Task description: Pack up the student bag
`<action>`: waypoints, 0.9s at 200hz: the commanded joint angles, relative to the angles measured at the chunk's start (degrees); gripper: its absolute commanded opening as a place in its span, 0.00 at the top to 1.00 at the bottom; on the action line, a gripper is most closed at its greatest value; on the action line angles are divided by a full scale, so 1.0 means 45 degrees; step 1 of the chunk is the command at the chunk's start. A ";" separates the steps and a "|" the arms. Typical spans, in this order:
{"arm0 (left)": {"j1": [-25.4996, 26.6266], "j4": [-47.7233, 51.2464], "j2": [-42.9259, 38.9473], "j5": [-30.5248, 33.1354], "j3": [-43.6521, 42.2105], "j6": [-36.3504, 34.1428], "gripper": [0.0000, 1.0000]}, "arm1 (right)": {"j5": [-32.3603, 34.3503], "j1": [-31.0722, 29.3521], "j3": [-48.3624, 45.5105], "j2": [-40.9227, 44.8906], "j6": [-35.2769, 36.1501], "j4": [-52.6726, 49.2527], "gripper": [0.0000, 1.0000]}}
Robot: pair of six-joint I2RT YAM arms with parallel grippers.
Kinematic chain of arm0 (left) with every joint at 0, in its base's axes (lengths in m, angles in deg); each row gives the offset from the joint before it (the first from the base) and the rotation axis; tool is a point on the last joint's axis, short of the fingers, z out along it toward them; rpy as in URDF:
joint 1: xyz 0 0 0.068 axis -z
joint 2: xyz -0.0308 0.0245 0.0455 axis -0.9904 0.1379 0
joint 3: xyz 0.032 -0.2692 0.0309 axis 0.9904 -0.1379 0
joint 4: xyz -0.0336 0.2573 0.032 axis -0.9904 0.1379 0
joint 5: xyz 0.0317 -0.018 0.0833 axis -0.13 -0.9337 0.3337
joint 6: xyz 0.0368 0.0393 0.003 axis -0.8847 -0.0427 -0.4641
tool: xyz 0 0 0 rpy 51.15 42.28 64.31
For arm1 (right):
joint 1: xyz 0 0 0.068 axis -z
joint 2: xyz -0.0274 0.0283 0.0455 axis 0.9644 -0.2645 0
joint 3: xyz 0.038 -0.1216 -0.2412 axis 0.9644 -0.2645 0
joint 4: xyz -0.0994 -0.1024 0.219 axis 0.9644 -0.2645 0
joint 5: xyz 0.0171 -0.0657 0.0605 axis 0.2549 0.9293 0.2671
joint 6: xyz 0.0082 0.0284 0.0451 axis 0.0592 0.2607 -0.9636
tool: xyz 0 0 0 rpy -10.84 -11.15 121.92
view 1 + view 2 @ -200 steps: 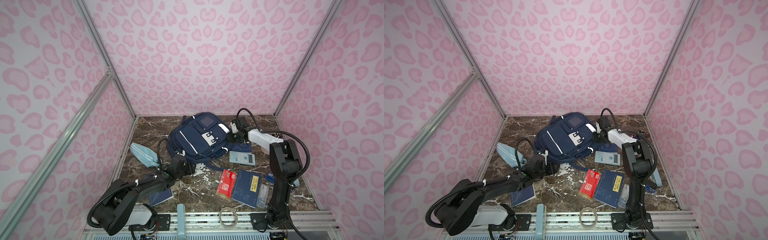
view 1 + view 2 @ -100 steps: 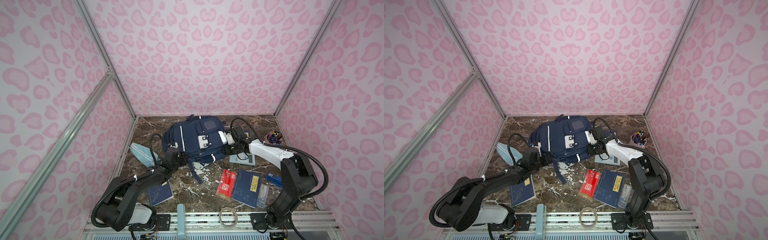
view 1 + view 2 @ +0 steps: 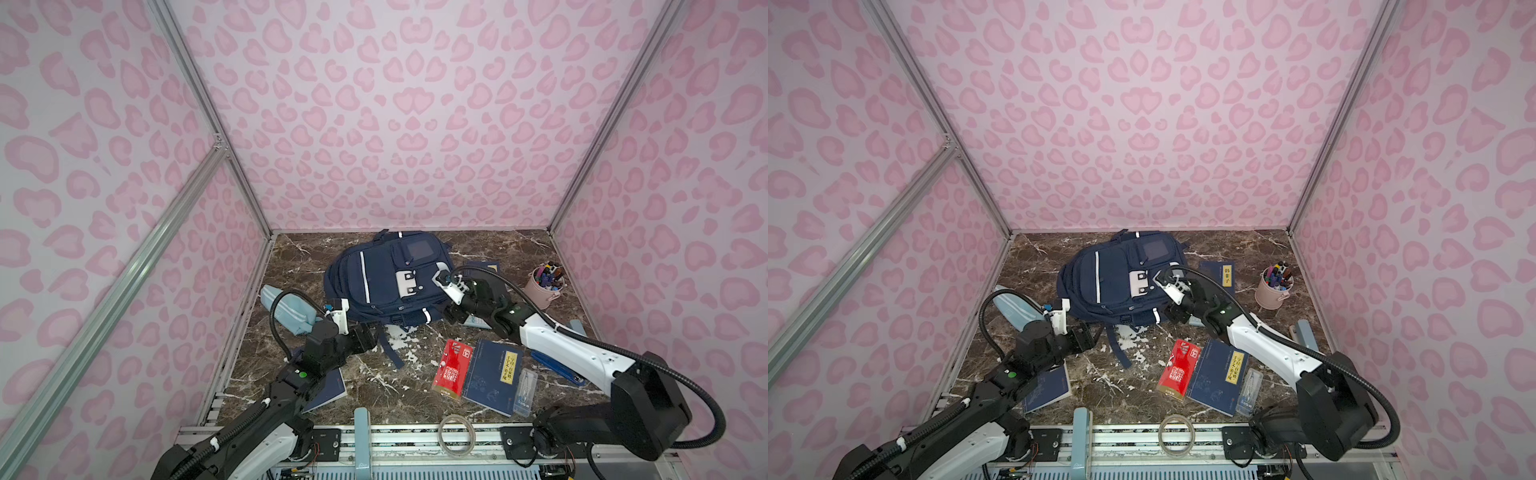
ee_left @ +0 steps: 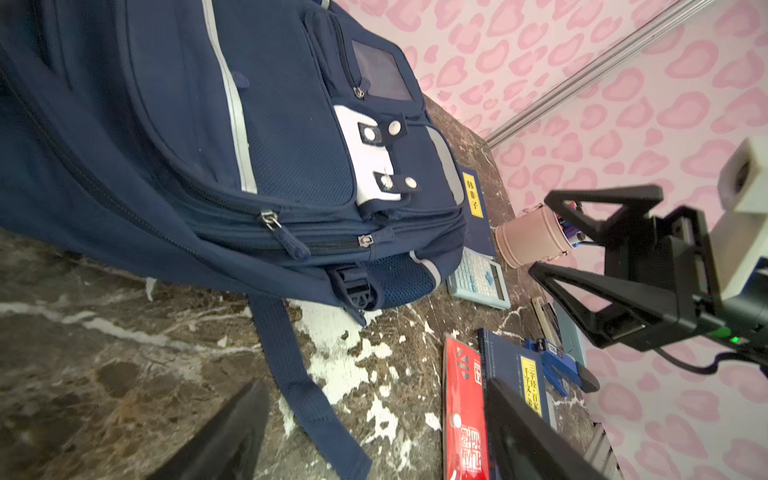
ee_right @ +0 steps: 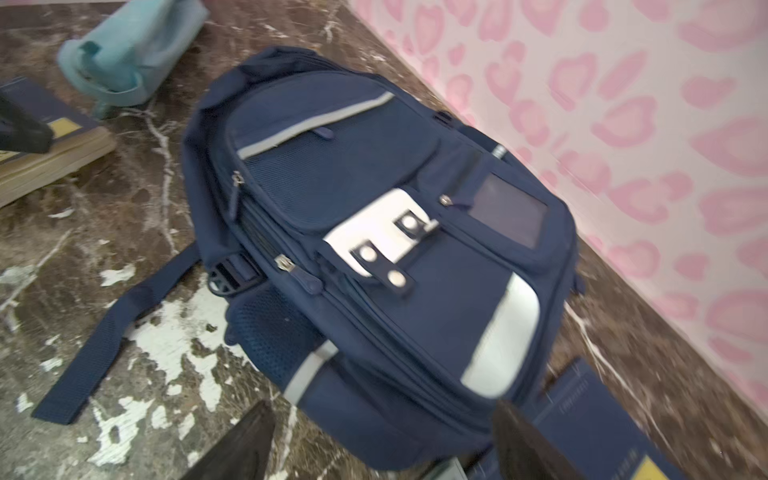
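Two black parallel grippers are flanking the near end of the student bag (image 3: 386, 282), a large navy-blue fabric backpack with white stripes and white patches. It is lying flat with its front pockets up on the brown marble tabletop (image 3: 316, 257), stretching away from both sets of fingertips. The left gripper (image 3: 371, 336) is hovering low just off one near corner of the bag. Its fingers (image 4: 232, 436) are standing wide apart and clasping nothing, while a loose navy strap (image 4: 299, 374) is trailing over the marble just ahead of them, ungripped. A light-blue fabric pouch (image 3: 286, 309) is lying just beside this arm's wrist, on the side away from the bag. The right gripper (image 3: 451, 313) is sitting at the opposite near corner, close to the mesh side pocket, with its jaws gaping and empty. A pale grey calculator (image 4: 478, 278) is lying flat just behind its fingertips, and a pink cup of pens (image 3: 542, 284) is standing well off to its outer side. On the near side of the right hand, a red paper booklet (image 3: 452, 369) and a navy book with a yellow label (image 3: 494, 376) are lying edge to edge.
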 commanded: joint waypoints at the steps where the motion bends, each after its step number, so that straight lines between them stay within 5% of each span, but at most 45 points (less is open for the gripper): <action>1: 0.0074 -0.0755 -0.0019 -0.0328 -0.0384 0.0425 0.26 | -0.0035 -0.0977 0.0836 -0.1367 0.2470 -0.1487 0.20; 18: 0.0210 -0.1059 0.0116 -0.0108 -0.0630 0.0573 0.29 | 0.1108 -0.1781 0.1758 -0.2549 0.3034 -0.2381 0.22; 85: 0.0549 -0.2317 0.1607 -0.0033 -0.0615 0.0617 0.34 | 0.1776 -0.1833 0.4283 -0.6180 0.3830 -0.3920 0.35; 150: 0.0736 -0.3031 0.2724 0.0127 -0.0627 0.0699 0.36 | 0.1609 -0.1957 0.4393 -0.7035 0.3922 -0.3551 0.29; 161: 0.0759 -0.3153 0.2870 0.0052 -0.0598 0.0694 0.38 | 0.1444 -0.1856 0.4605 -0.7334 0.3876 -0.3696 0.37; 180: 0.0835 -0.3225 0.3089 0.0089 -0.0531 0.0591 0.44 | 0.1209 -0.1794 0.5149 -0.7461 0.3651 -0.4379 0.91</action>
